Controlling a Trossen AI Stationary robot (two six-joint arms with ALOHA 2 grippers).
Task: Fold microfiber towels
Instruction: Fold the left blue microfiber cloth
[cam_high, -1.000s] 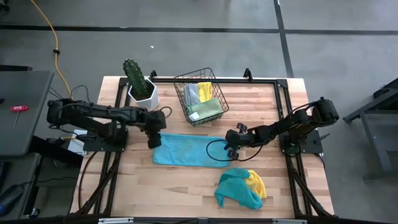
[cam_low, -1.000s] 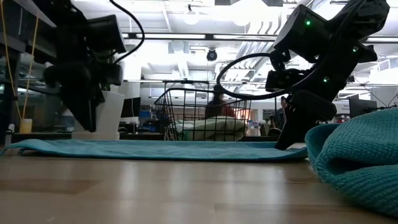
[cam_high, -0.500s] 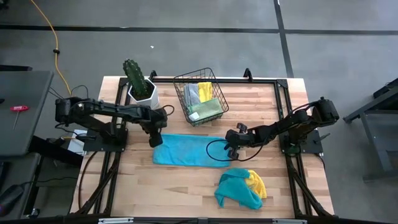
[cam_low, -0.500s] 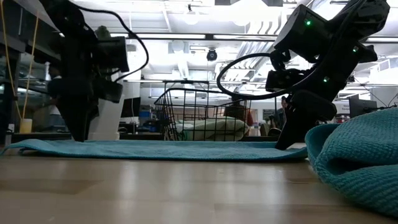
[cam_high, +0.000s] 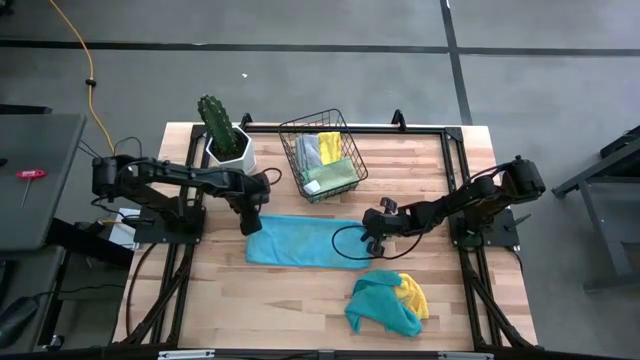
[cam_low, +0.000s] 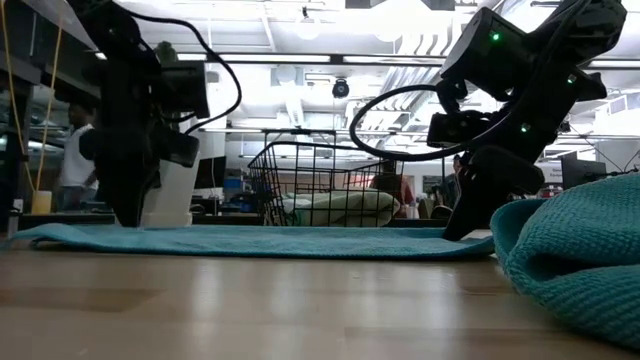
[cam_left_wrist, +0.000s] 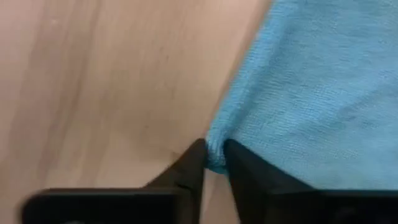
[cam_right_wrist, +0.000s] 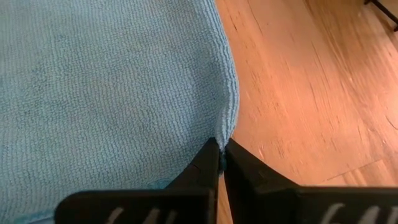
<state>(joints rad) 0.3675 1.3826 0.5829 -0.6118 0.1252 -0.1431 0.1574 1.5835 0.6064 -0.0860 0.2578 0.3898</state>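
Below the wire basket (cam_high: 322, 155), both tools, left (cam_left_wrist: 214, 163) and right (cam_right_wrist: 221, 163), pinch the flat, nubby teal towel's (cam_high: 300, 241) edges on the wooden counter (cam_high: 200, 300).

The wooden table (cam_high: 300, 300) of pale planks stands on a grey concrete floor (cam_high: 300, 90) crossed by dark seam lines. A yellow cable (cam_high: 90, 85) runs over that floor toward the table's far left corner. A dark grey side table (cam_high: 35, 170) sits left of the bench, with a small red tool (cam_high: 30, 174) lying on it. Part of a dark metal frame (cam_high: 610, 170) shows off to the right. Seen level across the tabletop, the room behind is a large open workshop with a bright ceiling of long strip lights (cam_low: 300, 60) and exposed ducts. A person in a white shirt (cam_low: 75, 160) stands far back on the left, and another person (cam_low: 385, 185) shows dimly behind the middle.
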